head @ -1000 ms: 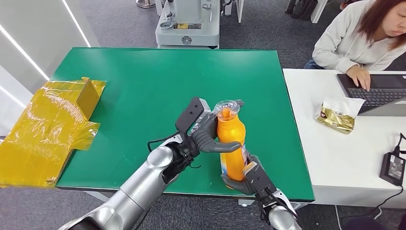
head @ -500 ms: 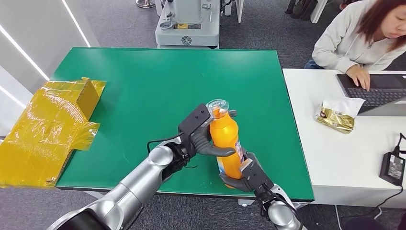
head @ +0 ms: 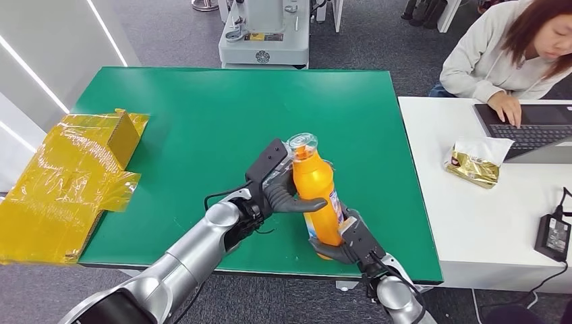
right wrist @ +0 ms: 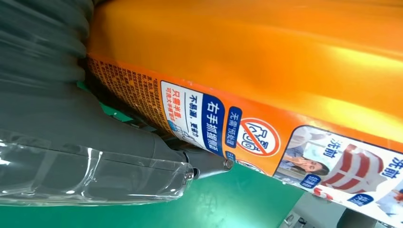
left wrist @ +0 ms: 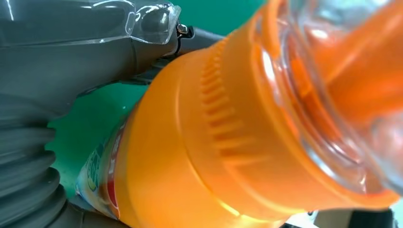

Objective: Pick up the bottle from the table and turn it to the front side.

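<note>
- Landmark: orange bottle (head: 318, 199), off the green tabletop (head: 202, 121), tilted with its clear cap leaning toward the far left, near the tabletop's near edge.
- Far left of the bottle: crumpled yellow foil wrapping (head: 67, 182), draped over the tabletop's left edge, well apart from the bottle.
- Just left of the bottle: left robot hand (head: 283, 189), fingers still open round the bottle's upper body below the neck, starting to close. The left wrist view shows the ribbed orange shoulder and clear cap close up, thumb lying against the bottle.
- Below and right of the bottle: right robot hand (head: 347, 239), clamped on the lower body at the label. The right wrist view shows label print and pictograms (right wrist: 256, 135) facing that camera.
- Progress, as a judgement: pick-up is done, bottle carried by the right hand, the left about to grasp it. The turn looks underway; from the head view mostly plain orange faces up, label at the side, so the front is likely not yet presented. Left: close the left hand on the bottle and finish the rotation.
- Behind the bottle, beyond the tabletop's far edge: grey machine base (head: 264, 34) on grey carpet.
- Right of the bottle: white desk (head: 472, 223) with foil snack packet (head: 475, 165), laptop (head: 533, 131), power adapter (head: 554, 236); a person in a light top (head: 485, 61) typing.
</note>
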